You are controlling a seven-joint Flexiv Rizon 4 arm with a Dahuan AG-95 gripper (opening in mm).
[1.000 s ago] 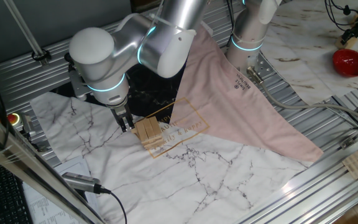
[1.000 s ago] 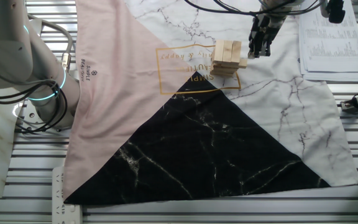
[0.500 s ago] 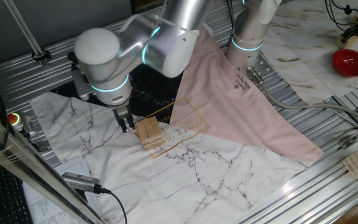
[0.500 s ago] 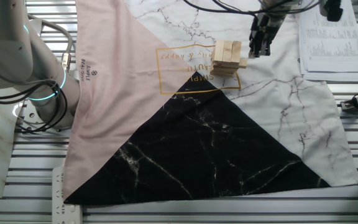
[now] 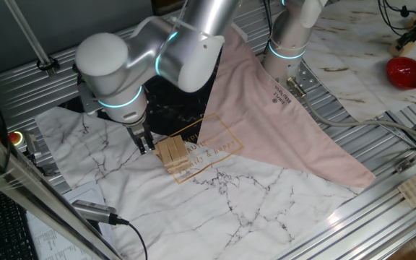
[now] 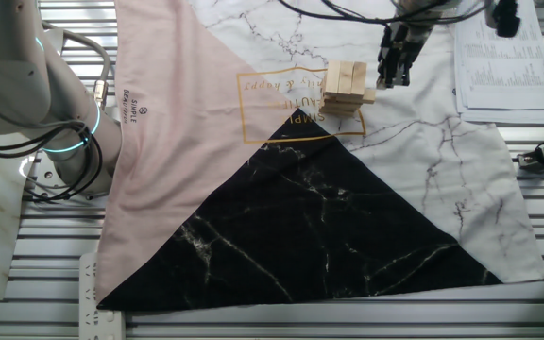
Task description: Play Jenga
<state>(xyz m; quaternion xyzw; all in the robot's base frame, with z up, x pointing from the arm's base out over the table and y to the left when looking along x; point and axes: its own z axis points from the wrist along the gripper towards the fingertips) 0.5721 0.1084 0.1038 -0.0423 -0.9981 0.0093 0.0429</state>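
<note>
Left edge, one fixed view: a red button (image 5: 14, 137) on the rail, a black cable (image 5: 96, 212) lying over the white marbled part of the cloth (image 5: 230, 202). Next, the arm (image 5: 143, 58) bends down over the cloth, its teal ring lit, the gripper (image 5: 144, 142) low and pointing at the cloth — just beside the Jenga (image 5: 172, 153), on its left here. The fingers look narrow, close together, nothing visible between them; whether a fingertip touches the block jutting from the stack I cannot tell. Jenga stands upright on the gold lettering printed where the white, pink and black panels meet. Further right, the arm's base (image 5: 289, 36), then a red bowl (image 5: 406, 71) far off on the marble top. In the other fixed view the order flips: base (image 6: 26, 85) at left, Jenga (image 6: 345, 88) in the middle with one block sticking out at its right, gripper (image 6: 392, 66) beside that block, papers (image 6: 499, 57) at far right.
</note>
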